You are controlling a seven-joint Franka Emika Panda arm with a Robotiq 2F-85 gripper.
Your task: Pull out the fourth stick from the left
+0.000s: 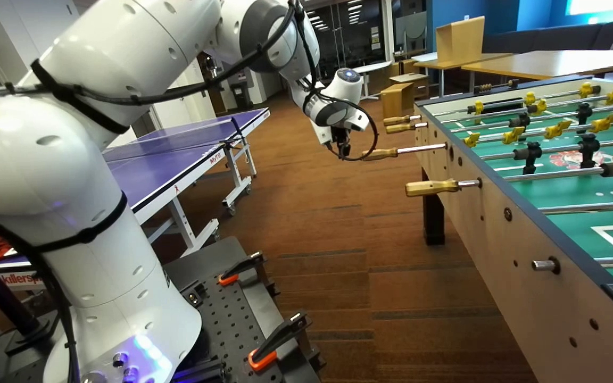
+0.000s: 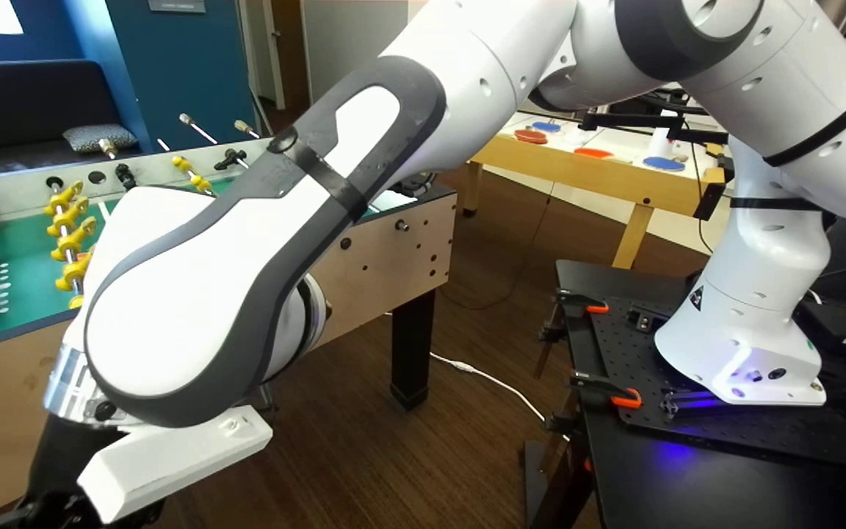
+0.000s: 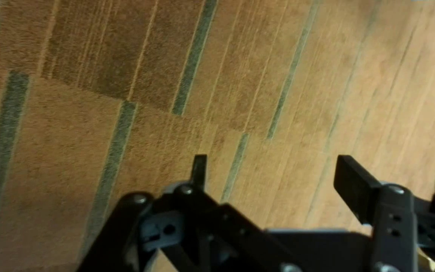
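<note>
Since the black 2-finger gripper (image 3: 272,170) gapes wide, holding nothing, align first: silver metal rod with slim tan wooden handle (image 1: 391,152), probably 4th stick, sits near the gripper's 3 o'clock in an exterior view. Grip handle squarely, pull straight along rod.

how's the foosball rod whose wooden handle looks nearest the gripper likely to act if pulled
The silver rod is probably stiff, being straight metal. It likely slides lengthwise or spins, since it runs into the table's side panel. Its rounded wooden handle might twist in a loose grip.
</note>
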